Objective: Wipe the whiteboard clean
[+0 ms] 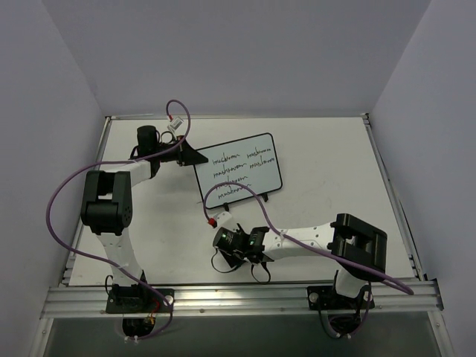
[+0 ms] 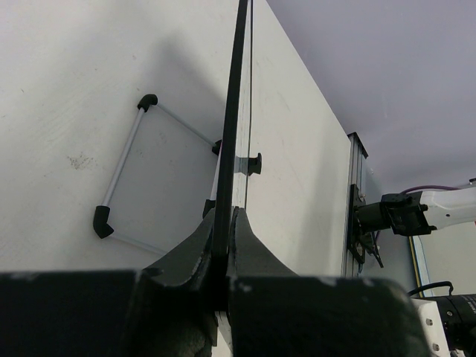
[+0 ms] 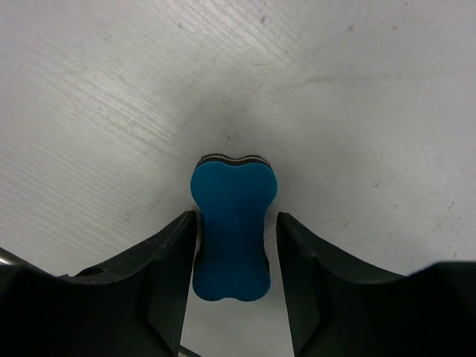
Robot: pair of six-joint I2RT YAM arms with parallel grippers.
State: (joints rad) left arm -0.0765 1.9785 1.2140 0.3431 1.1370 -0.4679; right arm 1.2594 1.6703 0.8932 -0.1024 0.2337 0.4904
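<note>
The whiteboard (image 1: 242, 169) stands tilted near the table's middle, with rows of black handwriting on its face. My left gripper (image 1: 187, 155) is shut on its left edge. The left wrist view shows the board edge-on as a thin black frame (image 2: 239, 111) pinched between the jaws of that gripper (image 2: 225, 223), with its wire stand (image 2: 123, 171) behind it. A blue bone-shaped eraser (image 3: 232, 230) lies flat on the table between the fingers of my right gripper (image 3: 236, 217). The left finger (image 3: 175, 253) touches it; a gap shows at the right finger. In the top view the right gripper (image 1: 236, 245) hides the eraser.
A purple cable (image 1: 253, 195) arcs from the right wrist up in front of the whiteboard's lower edge. An aluminium rail (image 1: 238, 297) carries both arm bases at the near edge. White walls enclose the table on the left, right and back.
</note>
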